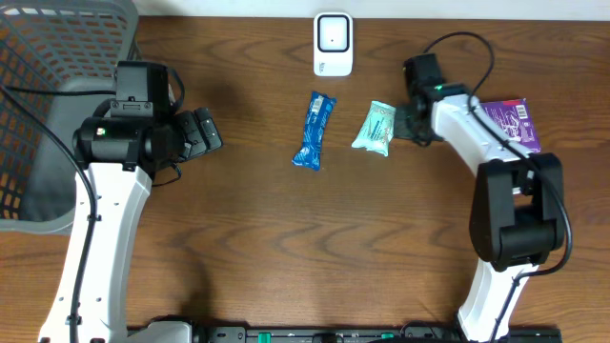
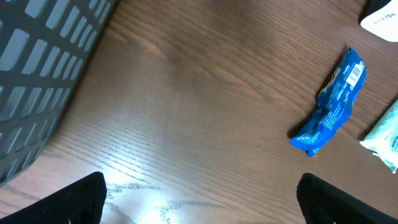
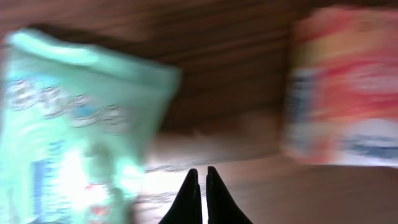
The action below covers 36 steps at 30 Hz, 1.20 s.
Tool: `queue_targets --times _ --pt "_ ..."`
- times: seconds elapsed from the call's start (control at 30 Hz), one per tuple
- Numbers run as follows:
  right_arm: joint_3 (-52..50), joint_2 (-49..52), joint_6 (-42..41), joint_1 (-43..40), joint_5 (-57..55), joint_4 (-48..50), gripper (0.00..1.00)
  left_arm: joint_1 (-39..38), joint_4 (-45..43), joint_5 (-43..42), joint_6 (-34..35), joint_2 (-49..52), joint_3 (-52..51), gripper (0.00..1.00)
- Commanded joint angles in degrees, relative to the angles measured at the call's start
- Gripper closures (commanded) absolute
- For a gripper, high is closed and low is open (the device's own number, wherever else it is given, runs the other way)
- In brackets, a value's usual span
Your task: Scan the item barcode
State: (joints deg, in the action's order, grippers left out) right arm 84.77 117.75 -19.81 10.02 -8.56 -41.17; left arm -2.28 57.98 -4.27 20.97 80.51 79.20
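A blue snack packet (image 1: 314,131) lies in the middle of the table, with a mint-green packet (image 1: 375,127) to its right. The white scanner (image 1: 334,43) stands at the far edge. In the left wrist view the blue packet (image 2: 333,102) shows a barcode near its upper end. My left gripper (image 1: 212,133) is open and empty, well left of the blue packet. The right gripper (image 1: 408,124) is shut on nothing, just right of the green packet. The green packet (image 3: 68,137) is blurred to the left of the shut gripper (image 3: 202,190).
A grey mesh basket (image 1: 57,57) fills the far left corner. A purple package (image 1: 513,124) lies beside the right arm. A blurred orange and white thing (image 3: 345,87) shows in the right wrist view.
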Motion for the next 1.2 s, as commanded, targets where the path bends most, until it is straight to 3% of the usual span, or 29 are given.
queue_targets --times 0.0,0.17,0.3,0.47,0.67,0.97,1.17 --pt "4.0 0.6 2.1 -1.3 0.3 -2.0 0.99 0.1 0.1 0.7 0.1 0.2 0.3 0.02" --pt "6.1 0.6 4.3 -0.3 17.5 0.4 0.88 0.1 0.0 0.7 0.1 0.2 0.3 0.02" --pt "6.1 0.6 4.2 1.4 23.6 3.0 0.81 0.1 0.1 0.7 0.1 0.2 0.3 0.02" --pt "5.3 0.6 4.0 3.7 19.8 2.6 0.77 0.1 0.1 0.7 0.1 0.2 0.3 0.02" --pt "1.3 0.7 -2.1 5.6 12.9 2.7 0.72 0.1 0.1 0.7 0.1 0.2 0.3 0.02" --pt "-7.3 0.7 -3.8 5.4 2.8 8.7 0.7 0.1 0.1 0.7 0.1 0.2 0.3 0.02" --pt "-8.4 0.7 -3.9 3.1 -5.8 7.6 0.71 0.1 0.1 0.7 0.1 0.2 0.3 0.02"
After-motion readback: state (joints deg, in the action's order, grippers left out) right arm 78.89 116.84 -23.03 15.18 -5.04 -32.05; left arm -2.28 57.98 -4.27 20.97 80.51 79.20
